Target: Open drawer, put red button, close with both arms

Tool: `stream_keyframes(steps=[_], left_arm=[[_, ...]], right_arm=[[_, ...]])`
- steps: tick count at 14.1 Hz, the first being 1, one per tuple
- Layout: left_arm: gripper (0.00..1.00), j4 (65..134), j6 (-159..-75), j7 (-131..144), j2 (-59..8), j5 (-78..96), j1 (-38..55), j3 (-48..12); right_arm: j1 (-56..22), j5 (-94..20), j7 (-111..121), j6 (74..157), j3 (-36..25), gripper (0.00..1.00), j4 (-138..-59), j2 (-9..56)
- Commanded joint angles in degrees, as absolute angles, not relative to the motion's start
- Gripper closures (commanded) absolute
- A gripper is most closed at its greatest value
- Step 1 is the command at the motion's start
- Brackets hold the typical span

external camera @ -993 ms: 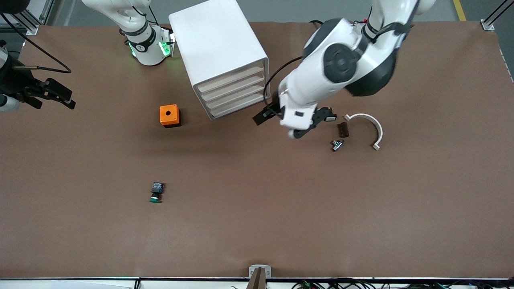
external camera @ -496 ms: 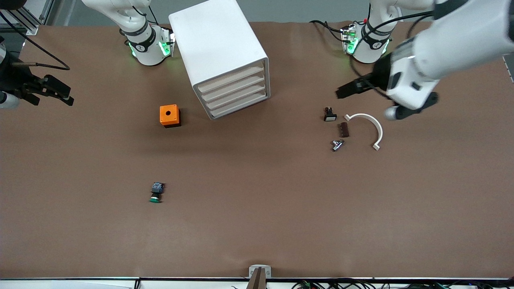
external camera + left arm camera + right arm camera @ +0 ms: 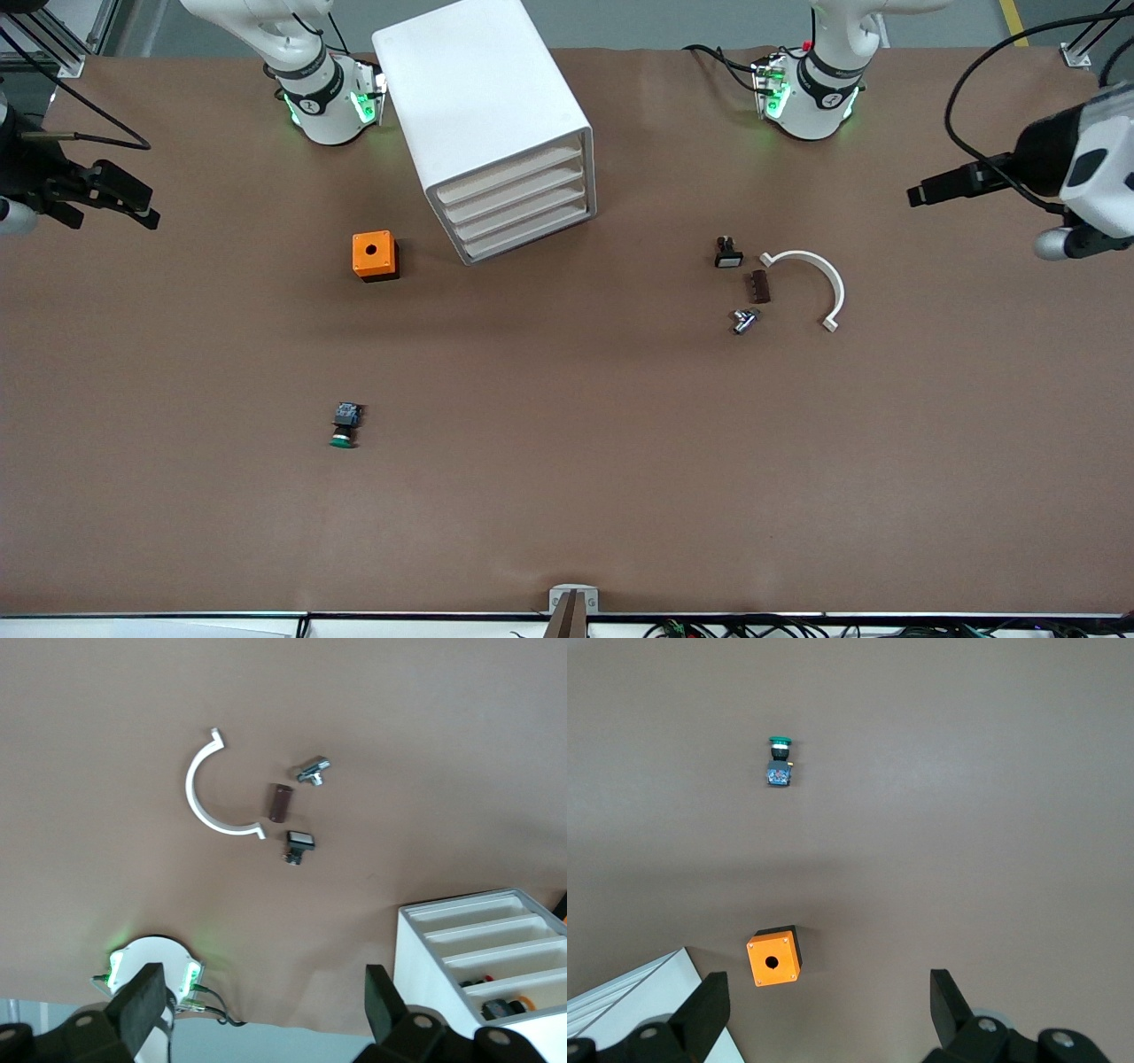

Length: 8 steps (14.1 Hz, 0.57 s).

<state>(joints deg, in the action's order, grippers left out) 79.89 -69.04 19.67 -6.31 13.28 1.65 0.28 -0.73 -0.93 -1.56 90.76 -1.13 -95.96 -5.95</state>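
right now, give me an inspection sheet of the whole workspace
surface: brown table top, flat.
job's things: white four-drawer cabinet, all drawers shut in the front view; red button not visible on the table.
clutter: orange box with a hole; green-capped push-button switch; white curved bracket; small white-faced black switch; dark brown block; small metal fitting.
grippers: left gripper open, empty, over its table end; right gripper open, empty, over its end.
cables: black cables at the left arm's base.
surroundings: grey floor, aluminium frame.

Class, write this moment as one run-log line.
left gripper open, over left arm's table end | right gripper open, over right arm's end | drawer unit shut | red button not on table
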Motion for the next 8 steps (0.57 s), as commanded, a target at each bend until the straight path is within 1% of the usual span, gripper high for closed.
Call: stream_keyframes(steps=[1, 4, 8], left_arm=[[0.01, 82.53, -69.17, 15.83, -4.39, 9.15, 0.44, -0.62], [0.01, 85.15, -73.63, 14.77, -3.52, 6.87, 0.44, -0.53], [0.01, 92.71, -84.00, 14.68, 0.43, 4.22, 0.53, -1.05]], right_arm=[[-0.88, -0.17, -1.85, 90.00, -0.97, 0.00, -95.10, -6.33], [-0.88, -0.17, -1.85, 89.21, -0.97, 0.00, -95.10, -6.33], [-0.97, 0.61, -1.23, 89.65, -0.97, 0.00, -95.01, -6.33]])
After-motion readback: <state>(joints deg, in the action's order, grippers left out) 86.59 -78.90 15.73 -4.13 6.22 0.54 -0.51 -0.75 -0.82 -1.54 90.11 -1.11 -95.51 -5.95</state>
